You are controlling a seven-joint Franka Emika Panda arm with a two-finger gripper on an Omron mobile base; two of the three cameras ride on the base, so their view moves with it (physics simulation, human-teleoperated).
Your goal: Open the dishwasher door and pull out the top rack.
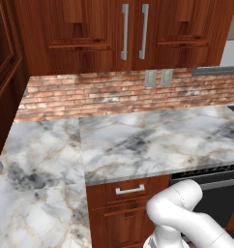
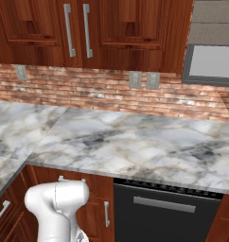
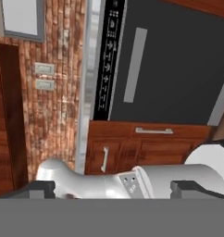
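1. Fingertips point(image 3: 40, 190) of the end effector point(image 3: 114, 190) sit at the bottom of the hand view, spread wide with nothing between them, so it's open and empty.
2. Door point(image 2: 163, 215) is shut, flush under the tabletop point(image 2: 135, 142) edge. It's at the lower right of both base views, and in the hand view it fills the upper right, rolled sideways (the cam is tilted, not the dishwasher). Handle point(image 2: 163, 204) is a grey bar across the upper part of the panel, just under the vented strip point(image 2: 168, 188).
3. Step-wise I'd say we're at the very start: approaching the door, no contact yet. End effector looks well apart from the handle.
4. Next move calls for lining the jaws up across the bar, closing on it, then pulling out and down so the door swings open. Rack is hidden behind the shut door, so that part waits.
5. Counts: one door, one bar handle on it, one drawer point(image 1: 130, 190) just left of it with one small silver handle, two tall cabinet handles up top point(image 1: 124, 31), one pair of outlets point(image 2: 144, 80) and a single one on the brick.
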